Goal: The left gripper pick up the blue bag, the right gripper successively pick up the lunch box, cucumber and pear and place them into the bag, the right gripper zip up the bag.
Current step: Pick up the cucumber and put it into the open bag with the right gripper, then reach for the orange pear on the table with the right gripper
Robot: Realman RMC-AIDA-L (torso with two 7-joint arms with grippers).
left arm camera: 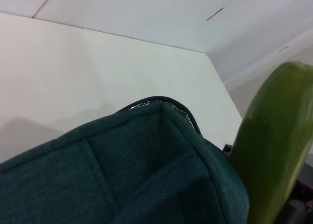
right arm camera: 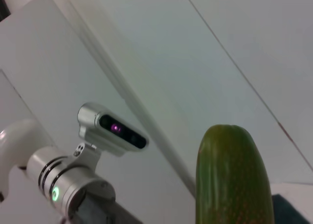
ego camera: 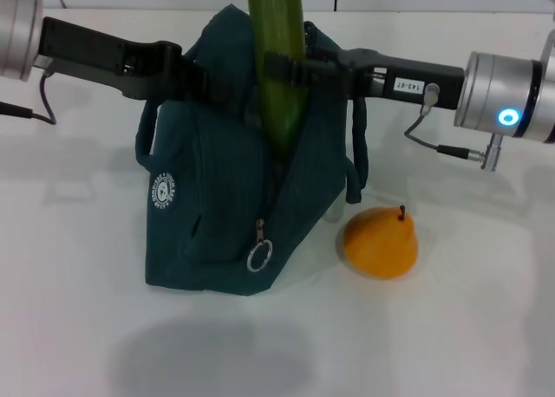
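The blue bag [ego camera: 225, 206] stands on the white table, its top open; it also shows in the left wrist view [left arm camera: 122, 165]. My left gripper [ego camera: 201, 81] comes in from the left and is shut on the bag's top edge. My right gripper [ego camera: 284, 68] comes in from the right and is shut on the cucumber [ego camera: 279, 59], which stands upright with its lower end inside the bag's opening. The cucumber also shows in the left wrist view [left arm camera: 274, 145] and the right wrist view [right arm camera: 234, 180]. The pear [ego camera: 380, 241] lies on the table right of the bag. The lunch box is out of view.
The bag's zipper ring pull [ego camera: 258, 256] hangs low on its front, with the white round logo [ego camera: 162, 191] to its left. A loop handle [ego camera: 357, 154] hangs on the bag's right side. The left arm's wrist and camera [right arm camera: 110, 131] show in the right wrist view.
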